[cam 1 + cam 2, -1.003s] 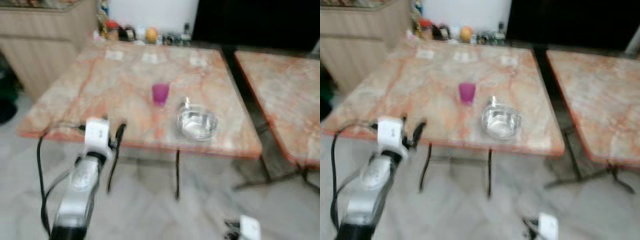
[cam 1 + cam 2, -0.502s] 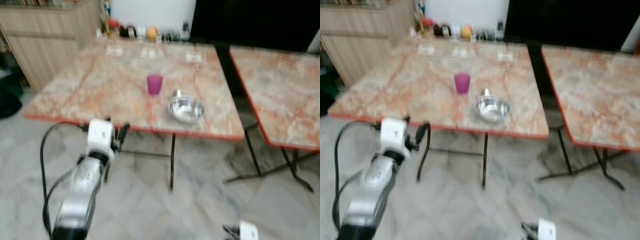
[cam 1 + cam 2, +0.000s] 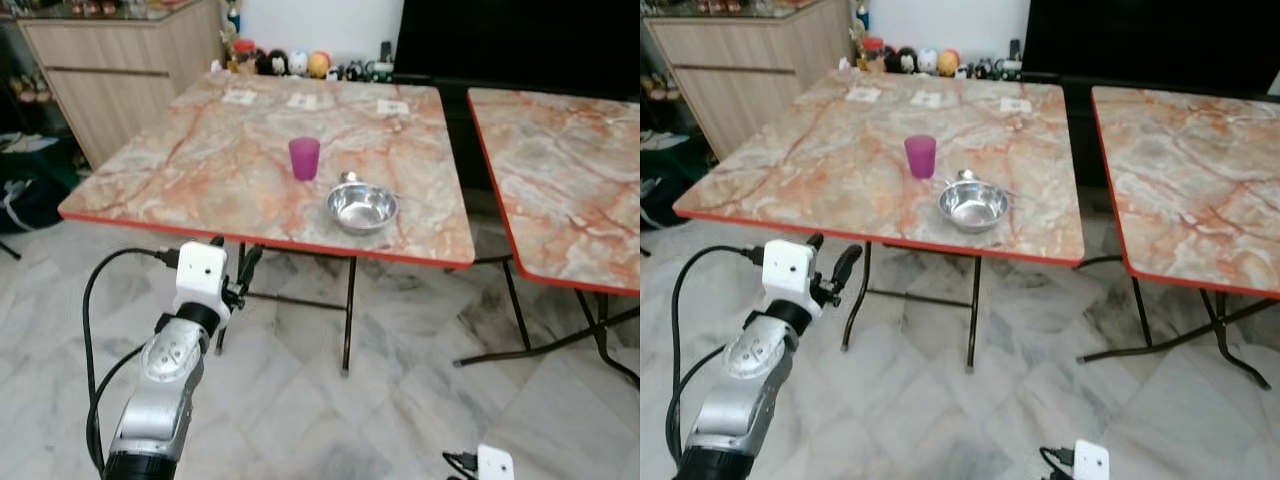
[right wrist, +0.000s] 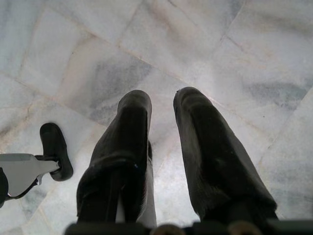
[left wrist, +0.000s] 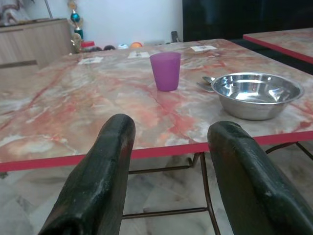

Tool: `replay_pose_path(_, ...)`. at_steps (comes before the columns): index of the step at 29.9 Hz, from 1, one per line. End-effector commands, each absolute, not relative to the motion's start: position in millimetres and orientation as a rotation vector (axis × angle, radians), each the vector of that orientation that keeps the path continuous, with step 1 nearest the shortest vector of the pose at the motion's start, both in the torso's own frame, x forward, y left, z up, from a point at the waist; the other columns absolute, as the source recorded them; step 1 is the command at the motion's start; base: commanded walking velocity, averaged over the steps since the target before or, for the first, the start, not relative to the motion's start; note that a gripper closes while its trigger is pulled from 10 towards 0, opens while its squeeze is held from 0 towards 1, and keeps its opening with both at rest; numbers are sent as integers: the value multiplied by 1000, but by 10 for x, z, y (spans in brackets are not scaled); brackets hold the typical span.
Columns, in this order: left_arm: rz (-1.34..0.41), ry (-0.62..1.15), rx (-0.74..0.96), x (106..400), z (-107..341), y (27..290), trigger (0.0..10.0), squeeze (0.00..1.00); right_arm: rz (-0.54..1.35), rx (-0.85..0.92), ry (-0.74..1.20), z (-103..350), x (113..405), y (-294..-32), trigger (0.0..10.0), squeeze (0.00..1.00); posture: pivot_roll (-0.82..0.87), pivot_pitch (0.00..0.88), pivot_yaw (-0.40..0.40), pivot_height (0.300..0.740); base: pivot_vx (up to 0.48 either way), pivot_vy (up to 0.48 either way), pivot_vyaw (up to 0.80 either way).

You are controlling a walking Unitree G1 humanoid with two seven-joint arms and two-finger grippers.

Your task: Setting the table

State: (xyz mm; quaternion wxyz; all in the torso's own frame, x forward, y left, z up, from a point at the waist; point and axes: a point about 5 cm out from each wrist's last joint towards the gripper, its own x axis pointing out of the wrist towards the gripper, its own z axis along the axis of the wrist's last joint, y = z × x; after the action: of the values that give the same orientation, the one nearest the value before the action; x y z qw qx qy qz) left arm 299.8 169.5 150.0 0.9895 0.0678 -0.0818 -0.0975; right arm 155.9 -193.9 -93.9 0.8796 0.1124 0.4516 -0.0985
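Marble table (image 3: 200, 170) ahead of you: pink cup (image 3: 304, 158) and steel bowl (image 3: 362, 207) sit near its front edge, ahead and right of your raised, open, empty left gripper (image 3: 232, 265); right gripper (image 4: 161, 142) hangs slightly parted over the floor.

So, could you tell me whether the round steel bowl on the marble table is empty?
Empty: the round steel bowl shows only bare, shiny metal inside. A spoon rests behind it.

A spoon (image 3: 352, 180) lies mostly hidden behind the steel bowl (image 3: 362, 207); the far-edge cards (image 3: 239, 97) are unreadable.
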Motion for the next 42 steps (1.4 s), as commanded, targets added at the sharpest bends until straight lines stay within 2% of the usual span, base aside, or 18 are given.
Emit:
replay_pose_path(1,-196,-169,134,2993,1533,1703,10000,0,-211,237,944,-942,1552,-1942,10000,0,131,8,-61,740,0,0,0)
replay_pose_path(8,-196,-169,120,2995,1542,1715,10000,0,-211,237,944,-942,1552,-1945,10000,0,130,11,-61,740,0,0,0)
replay_pose_path(42,-229,-169,127,3004,1540,1676,10000,0,-207,235,945,-942,1554,-1939,10000,0,132,0,-56,740,323,0,0)
